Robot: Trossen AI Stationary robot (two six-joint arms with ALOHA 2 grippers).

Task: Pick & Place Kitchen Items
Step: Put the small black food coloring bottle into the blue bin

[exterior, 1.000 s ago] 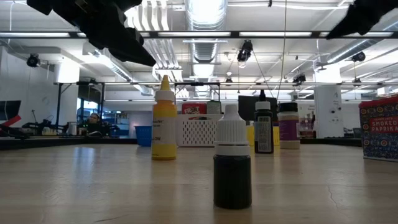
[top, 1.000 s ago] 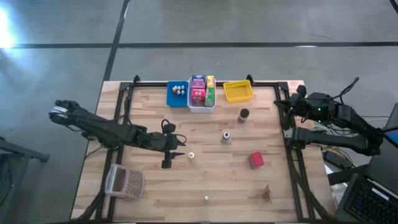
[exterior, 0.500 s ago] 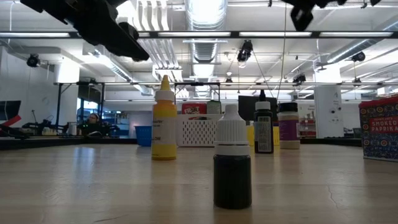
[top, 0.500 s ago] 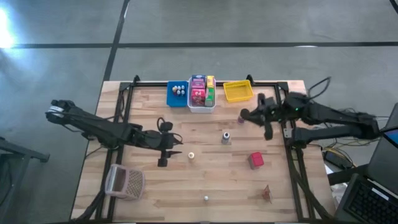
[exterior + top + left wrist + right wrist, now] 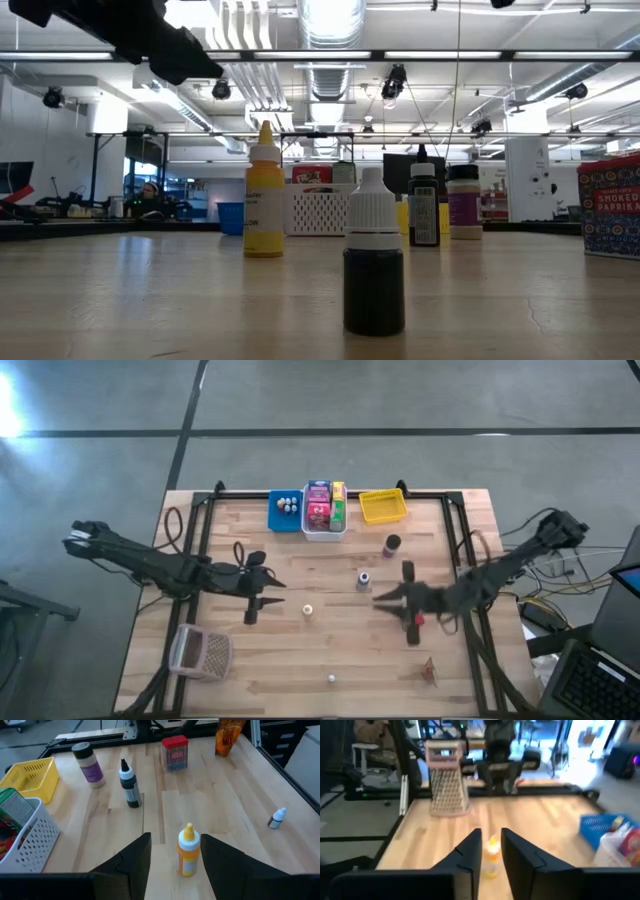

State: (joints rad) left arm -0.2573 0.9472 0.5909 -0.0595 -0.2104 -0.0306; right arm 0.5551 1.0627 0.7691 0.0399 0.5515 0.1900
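The kitchen items stand scattered on the wooden table: a yellow bottle, a grey-capped bottle, a dark jar, a red box, an orange bag and a tiny dropper bottle. My left gripper hangs open above the left middle, pointing at the yellow bottle, which stands beyond its fingers. My right gripper hovers over the right middle, above the red box, its fingers a little apart and holding nothing. It faces the yellow bottle from the other side.
A blue bin, a white bin with boxes and a yellow bin line the far edge. The pinkish mesh basket stands near the front left corner. Black frame rails run along both table sides.
My right gripper has swung from just inside the table's right far corner in over the table, toward the near side and the middle, and now sits above the red box. My left gripper has drawn back a little toward the left edge.
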